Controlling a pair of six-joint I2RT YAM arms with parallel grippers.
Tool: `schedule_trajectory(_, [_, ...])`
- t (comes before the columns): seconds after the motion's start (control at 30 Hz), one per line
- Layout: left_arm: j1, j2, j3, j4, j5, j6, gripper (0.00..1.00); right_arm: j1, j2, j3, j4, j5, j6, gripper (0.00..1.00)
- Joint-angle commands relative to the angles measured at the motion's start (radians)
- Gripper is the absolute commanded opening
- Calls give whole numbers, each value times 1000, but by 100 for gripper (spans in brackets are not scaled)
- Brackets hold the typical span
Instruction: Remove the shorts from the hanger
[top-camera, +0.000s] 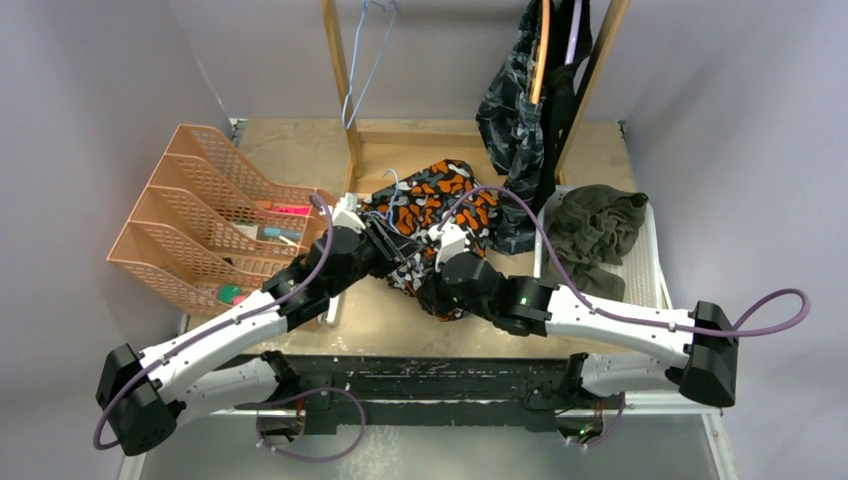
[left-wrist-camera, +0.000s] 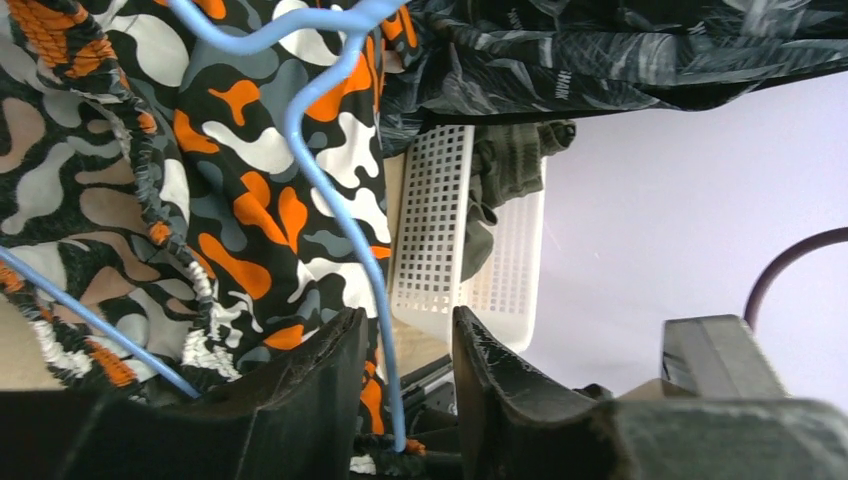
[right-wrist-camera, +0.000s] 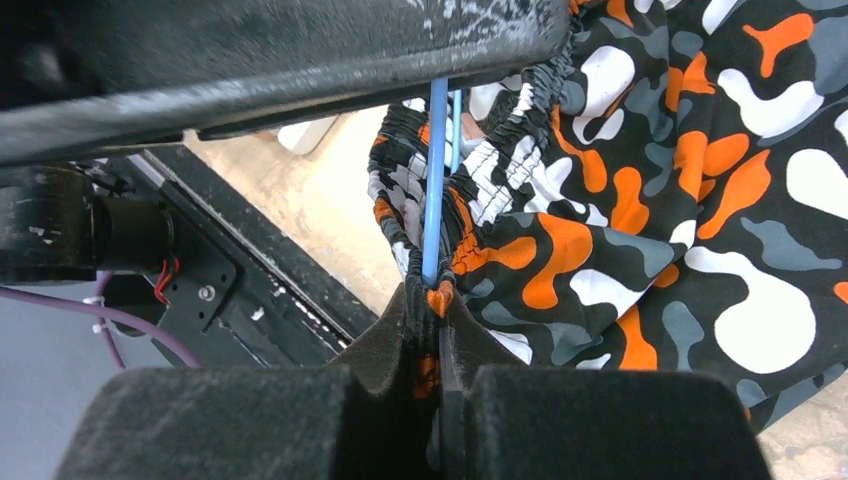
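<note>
Pinches the orange camouflage shorts by the waistband in the closed right gripper; straddles the blue hanger with the left gripper, spread apart.

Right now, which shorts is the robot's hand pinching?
The orange camouflage shorts, pinched by the right hand; the green pair lies in the basket, the dark pair hangs.

Shorts orange-black-white camouflage; hanger light blue; basket white
</note>
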Motion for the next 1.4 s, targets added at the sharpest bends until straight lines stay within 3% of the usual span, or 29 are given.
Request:
schedule_trajectory(0.0, [-10,-22,-14,38,-46,-30,31,10,-37,23,85,58,47,0])
schedule_trajectory(0.23, [-10,-23,-28,41,-26,-33,1,12,-36,32,88,-10,29,0])
schedule_trajectory(0.37, [-10,-6,-39,72,12,-33,2,12,-40,21,130,-57,23,0])
schedule_trajectory(0.47, [-11,7,-44,99,39,-29,16,12,-34,26,135,-62,20,0])
schedule_trajectory(0.6, [-11,8,-42,79,25,-23,9,13,-23,36,134,-71,7,0])
schedule_trajectory(0.67, [-11,-1,-41,58,13,-23,0,13,-13,41,129,-70,1,0])
schedule_trajectory(0.87, [-11,-53,-39,6,-36,-14,0,12,5,52,91,-69,23,0])
schedule_trajectory(0.97, [-11,-66,-25,-23,-44,3,0,12,6,89,19,-125,93,12])
schedule_trajectory(1.03, [-11,-71,-20,-45,-47,11,0,12,-1,134,-17,-121,133,33])
schedule_trajectory(1.17, [-11,-88,-22,-81,-43,29,0,12,-57,139,16,-133,160,49])
schedule_trajectory(1.37, [-11,-137,5,-158,-86,48,0,12,-139,107,-7,-146,173,46])
